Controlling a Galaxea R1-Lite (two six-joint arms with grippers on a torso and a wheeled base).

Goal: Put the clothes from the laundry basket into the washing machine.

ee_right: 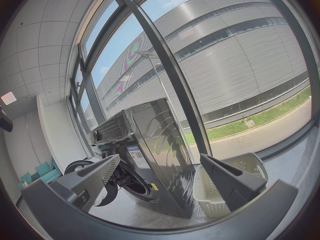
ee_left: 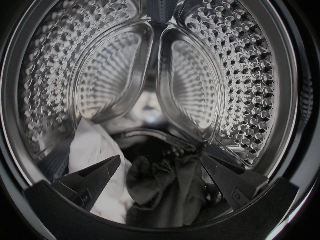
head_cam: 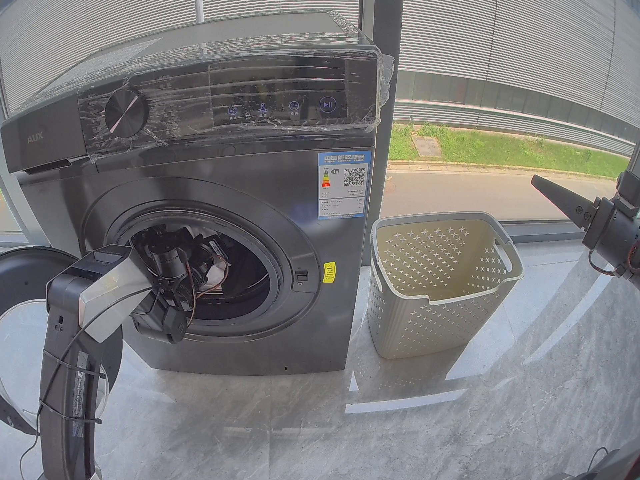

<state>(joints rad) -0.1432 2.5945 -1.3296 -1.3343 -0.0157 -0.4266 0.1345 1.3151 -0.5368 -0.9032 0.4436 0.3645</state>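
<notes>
Contents of the drum [ee_left: 246, 67]: white garment [ee_left: 90, 150] and dark garment [ee_left: 166, 187], resting at its bottom; left claw [ee_left: 160, 158] hangs spread over them, gripping nothing; right claw [ee_right: 159, 157], likewise spread, is parked high to the right of the laundry basket [head_cam: 427, 328], apparently for clearance

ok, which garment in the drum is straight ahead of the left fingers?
The dark garment, seen in the gap between them; the white garment is partly behind one finger.

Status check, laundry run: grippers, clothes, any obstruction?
Left gripper open, empty, at drum mouth. Right gripper open, empty, raised. White garment and dark garment in drum; laundry basket looks empty. Door open, no obstruction.
</notes>
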